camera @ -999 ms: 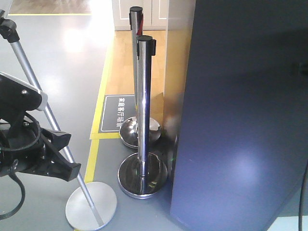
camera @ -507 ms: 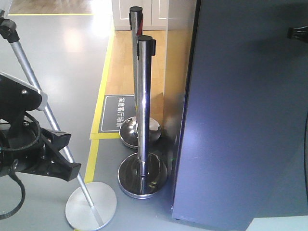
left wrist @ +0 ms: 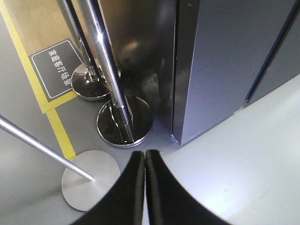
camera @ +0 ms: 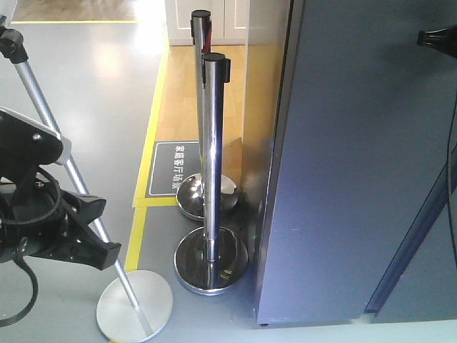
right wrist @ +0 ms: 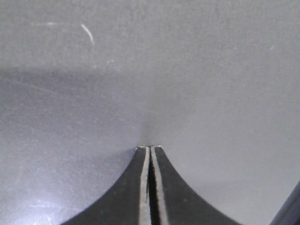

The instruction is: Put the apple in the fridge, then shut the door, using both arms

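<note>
Door (camera: 357,164): tall, flat, dark grey outer face with a soft bluish sheen; it fills the right of the front view and reaches down to the floor. A few faint scratches show on it in the right wrist view (right wrist: 140,70).
Fridge (camera: 265,143): only its dark grey side edge shows, just left of the door; whether the door sits fully flush against it cannot be told.
Apple: not in view in any picture.
Right gripper (right wrist: 149,149): fingers pressed together, tips touching the door's face; in the front view a black tip (camera: 437,36) shows at the upper right against the door.
Left gripper (left wrist: 145,154): fingers together, empty, hanging above the grey floor well apart from the door's lower corner.
Left arm (camera: 43,214): black jointed housing with cables, at the left edge of the front view.
Near stanchion (camera: 212,179): chrome post on a round mirrored base, just beside the fridge's side.
Far stanchion (camera: 200,107): same kind, behind the first, black cap on top.
Slanted silver pole (camera: 64,164): leans across the left arm, on a flat round base (camera: 136,305).
Floor sign (camera: 175,168): dark panel with white characters, bordered by yellow tape (camera: 153,121).
</note>
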{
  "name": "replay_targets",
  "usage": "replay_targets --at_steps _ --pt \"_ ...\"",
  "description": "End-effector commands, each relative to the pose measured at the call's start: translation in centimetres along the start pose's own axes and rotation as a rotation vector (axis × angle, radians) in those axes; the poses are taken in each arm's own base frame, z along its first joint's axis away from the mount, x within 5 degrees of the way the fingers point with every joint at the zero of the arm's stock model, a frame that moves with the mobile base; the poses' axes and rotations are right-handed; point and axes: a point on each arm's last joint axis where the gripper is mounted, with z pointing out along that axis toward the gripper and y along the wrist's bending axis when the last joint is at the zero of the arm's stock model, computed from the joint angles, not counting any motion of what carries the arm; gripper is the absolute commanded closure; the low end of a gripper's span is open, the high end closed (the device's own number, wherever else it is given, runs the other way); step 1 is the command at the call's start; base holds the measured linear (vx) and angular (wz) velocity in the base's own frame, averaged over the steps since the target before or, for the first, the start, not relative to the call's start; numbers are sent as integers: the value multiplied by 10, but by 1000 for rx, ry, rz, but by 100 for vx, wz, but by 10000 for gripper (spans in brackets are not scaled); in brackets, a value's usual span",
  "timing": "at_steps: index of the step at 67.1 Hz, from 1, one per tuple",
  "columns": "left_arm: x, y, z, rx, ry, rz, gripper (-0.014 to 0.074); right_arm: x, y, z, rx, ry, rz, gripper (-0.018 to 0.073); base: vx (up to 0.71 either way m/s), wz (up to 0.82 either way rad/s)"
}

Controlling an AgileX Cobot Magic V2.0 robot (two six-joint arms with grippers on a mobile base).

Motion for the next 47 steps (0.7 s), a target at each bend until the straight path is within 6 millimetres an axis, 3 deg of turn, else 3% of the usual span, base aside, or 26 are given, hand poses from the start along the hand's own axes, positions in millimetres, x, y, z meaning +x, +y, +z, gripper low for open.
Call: replay_targets --at_steps 1,19,30,47 --pt "-13 -1 -8 20 -96 -6 603 -22 1 -9 5 -80 -3 562 0 0" --pt "-13 -1 -9 21 -97 -6 603 -18 13 -38 -118 138 -2 562 0 0" --pt "-13 -1 -9 21 -97 -6 603 0 20 -63 -146 223 -12 562 0 0" --pt "-13 -1 -9 21 -97 -6 603 35 46 -120 -163 343 -127 562 0 0"
